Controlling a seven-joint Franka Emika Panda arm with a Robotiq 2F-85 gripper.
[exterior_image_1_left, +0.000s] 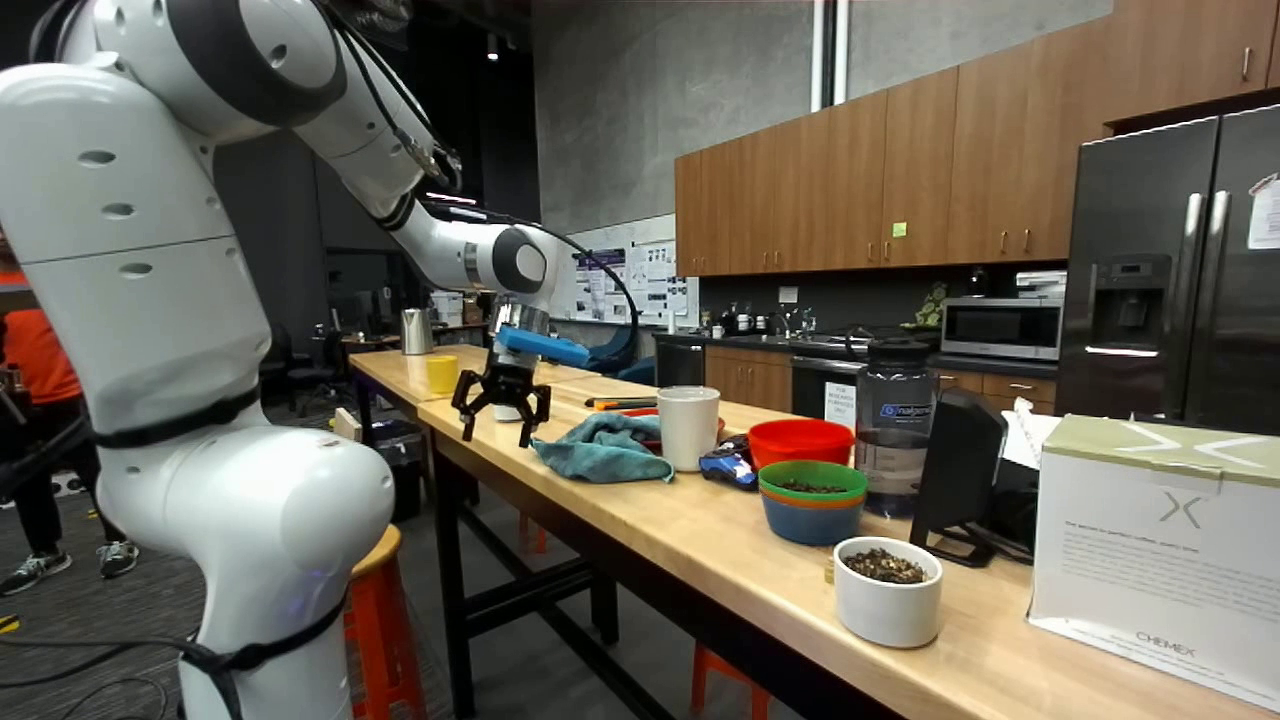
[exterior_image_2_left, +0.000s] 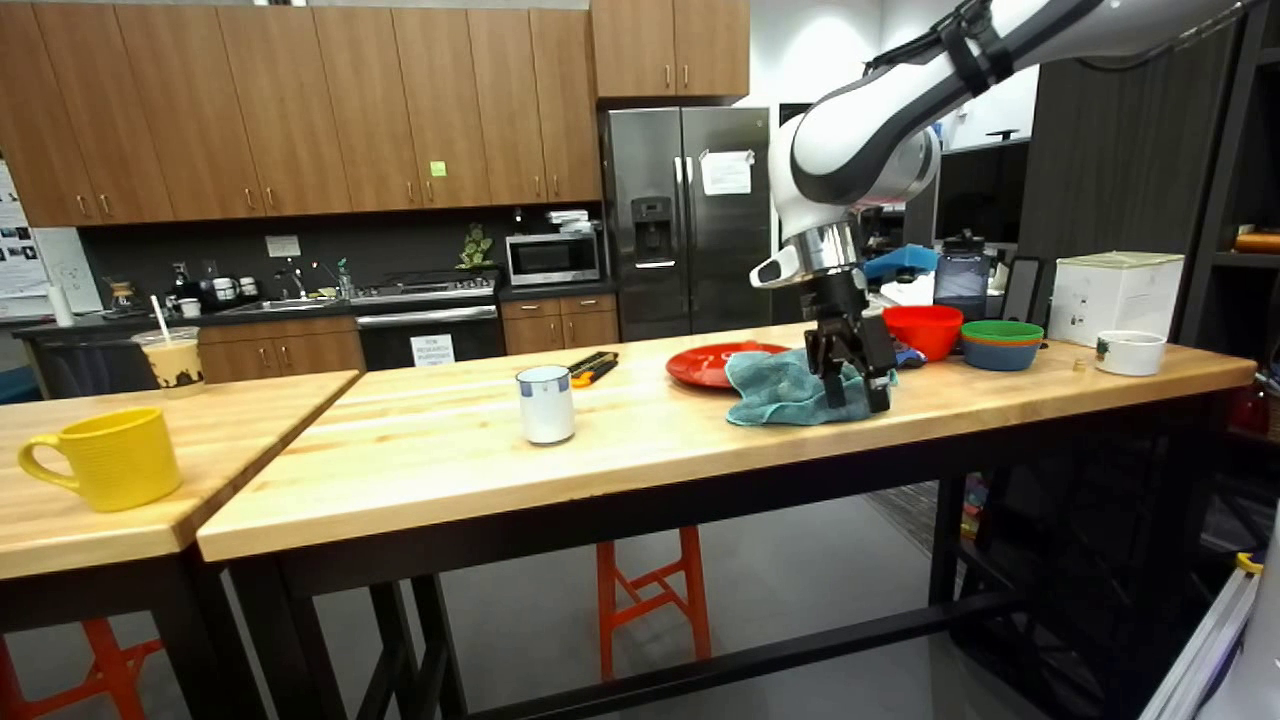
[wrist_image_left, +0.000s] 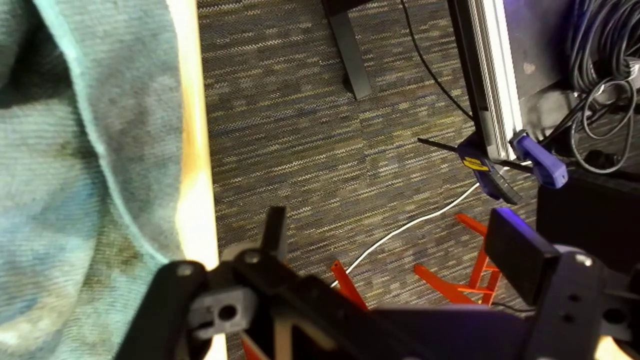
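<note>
Cloth (exterior_image_1_left: 605, 450), teal and crumpled, is lying on the desk (exterior_image_2_left: 430, 445) just beside the jaws. The jaws are pointing down, standing wide apart and gripping nothing. In the wrist view, carpet (wrist_image_left: 310, 125) and orange stool legs (wrist_image_left: 442, 285) are showing between them, while the cloth is filling the space to their left, a bright strip of desk running along its border. I cannot tell whether the jaws are touching it.

In an exterior view, a red plate (exterior_image_2_left: 705, 368) is resting to the left of the jaws, partly hidden by the cloth. Farther left of them, a white cup (exterior_image_2_left: 546, 405) with a blue rim is standing near black-and-orange tools (exterior_image_2_left: 595, 366), and well to their left a yellow mug (exterior_image_2_left: 125, 460) is sitting on a neighbouring desk (exterior_image_2_left: 255, 415). To the right of the jaws, a red bowl (exterior_image_2_left: 925, 332), stacked bowls (exterior_image_2_left: 1003, 350) and a white bowl (exterior_image_2_left: 1130, 354) are standing in a row, with a bottle (exterior_image_2_left: 962, 280) and a pale box (exterior_image_2_left: 1118, 300) rising behind them. In an exterior view, a tall cup (exterior_image_1_left: 688, 428) is standing past the cloth from the jaws, and the white bowl is holding dark bits (exterior_image_1_left: 885, 566).
</note>
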